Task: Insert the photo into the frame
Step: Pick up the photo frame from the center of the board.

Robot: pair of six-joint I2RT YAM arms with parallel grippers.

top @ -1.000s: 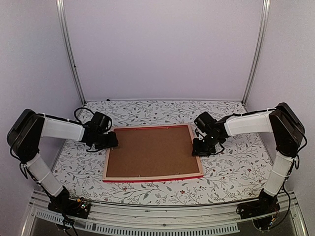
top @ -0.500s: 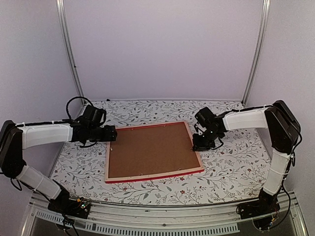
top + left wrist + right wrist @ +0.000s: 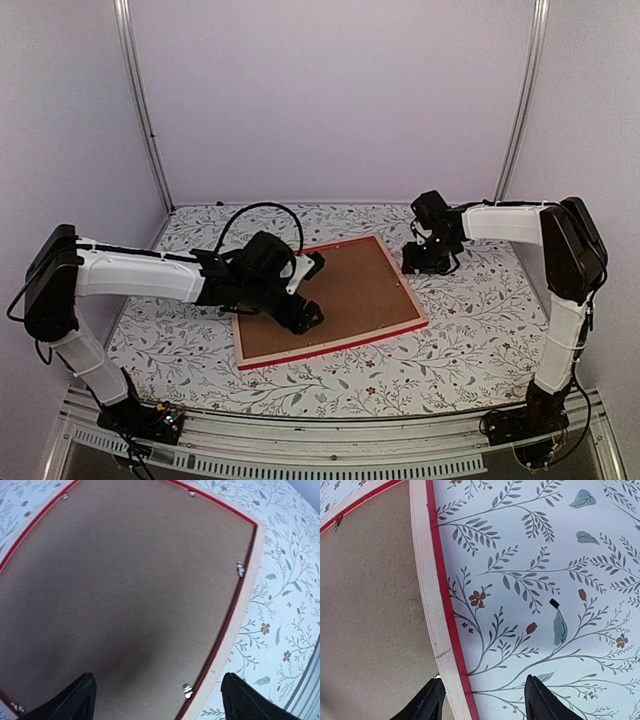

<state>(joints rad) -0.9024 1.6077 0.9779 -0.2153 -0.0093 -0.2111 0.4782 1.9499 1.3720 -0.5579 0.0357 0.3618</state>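
Top external: the left arm is stretched low to the right over the frame [image 3: 405,283], which lies back-up and skewed mid-worktop [image 3: 480,320]. Left gripper [image 3: 157,690] above the brown backing board [image 3: 350,290], jaws wide, empty. Right gripper [image 3: 485,695] at the frame's far-right rail, jaws wide, astride it.

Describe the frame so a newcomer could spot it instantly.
On the floral table, one large rectangle lies back side up: the frame. Its thin pale wooden rails with red edges enclose a brown backing board pinned by metal tabs. Red edging and a flat outline set it apart from the left arm over it and the right arm beside it.
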